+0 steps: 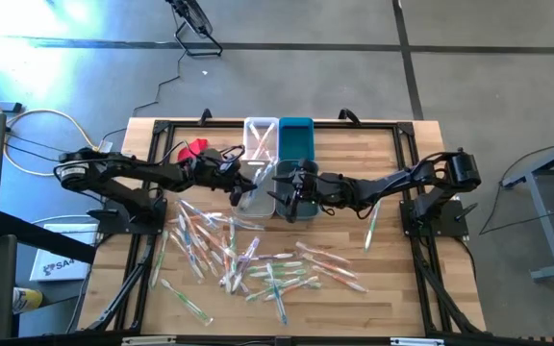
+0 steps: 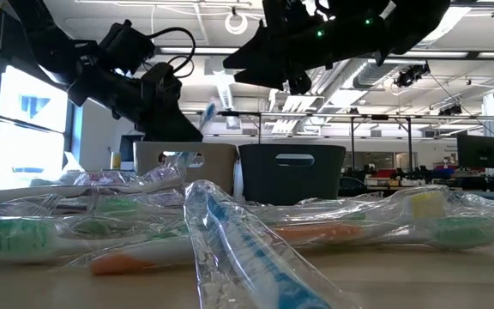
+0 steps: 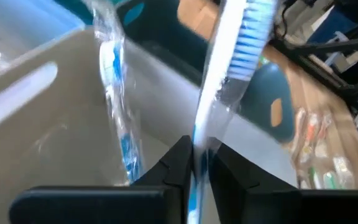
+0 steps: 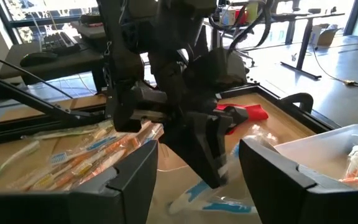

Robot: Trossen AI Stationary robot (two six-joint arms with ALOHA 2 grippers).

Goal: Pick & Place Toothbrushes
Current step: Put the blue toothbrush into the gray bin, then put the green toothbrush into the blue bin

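The left claw (image 3: 194,163) is pinching a blue toothbrush (image 3: 238,46), its handle end cut off; the right claw (image 4: 194,163) is hanging spread apart.

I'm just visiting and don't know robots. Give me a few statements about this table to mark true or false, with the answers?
1. The left pincer grips a wrapped blue-and-white toothbrush over the white bin. True.
2. The right pincer is clamped on a toothbrush. False: its fingers stand open, with nothing between them.
3. Loose toothbrushes lie scattered on the wooden table in front of the bins. True.
4. The teal bin sits to the left of the white bin in the overhead view. False: it sits to its right, side by side.
5. The red cloth lies inside the teal bin. False: it lies on the table, left of the white bin.
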